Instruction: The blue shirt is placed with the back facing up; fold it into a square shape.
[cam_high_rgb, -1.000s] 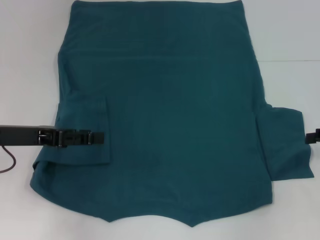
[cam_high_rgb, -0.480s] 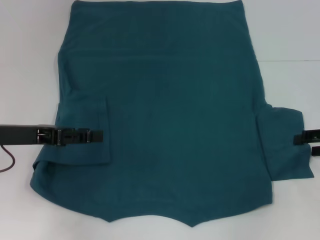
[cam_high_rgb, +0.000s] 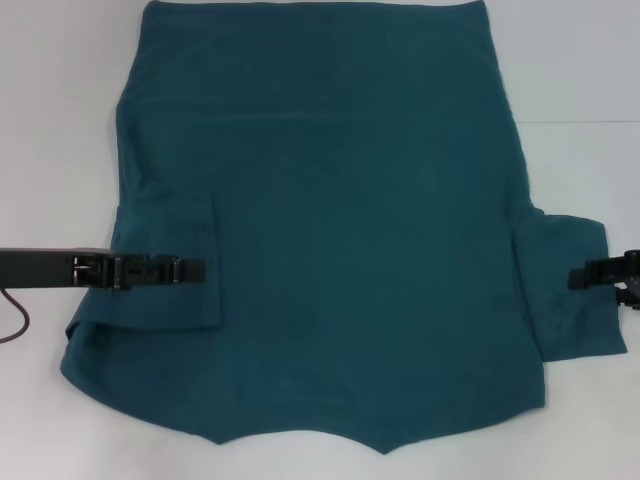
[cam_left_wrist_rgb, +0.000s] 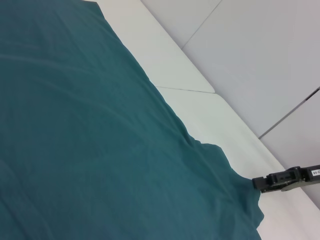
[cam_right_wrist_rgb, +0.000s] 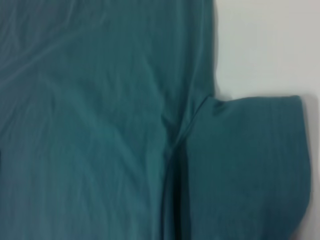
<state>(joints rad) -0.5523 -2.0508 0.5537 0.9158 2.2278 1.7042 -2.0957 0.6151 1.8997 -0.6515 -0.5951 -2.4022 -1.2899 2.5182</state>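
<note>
Blue shirt (cam_high_rgb: 330, 230) lies flat on the white worktop (cam_high_rgb: 60, 120). My left hand (cam_high_rgb: 190, 269) rests over its left sleeve, which is folded onto the body; grip state cannot tell. My right hand (cam_high_rgb: 585, 277) sits at the outer edge of the right sleeve, which is spread outward; grip likewise cannot tell.

Large dark teal-blue short-sleeved T-shirt of soft plain fabric (cam_high_rgb: 330, 220) lying flat and spread before me, collar edge nearest me. Sleeve on my left lying folded inward over body; right sleeve sticking out sideways.
</note>
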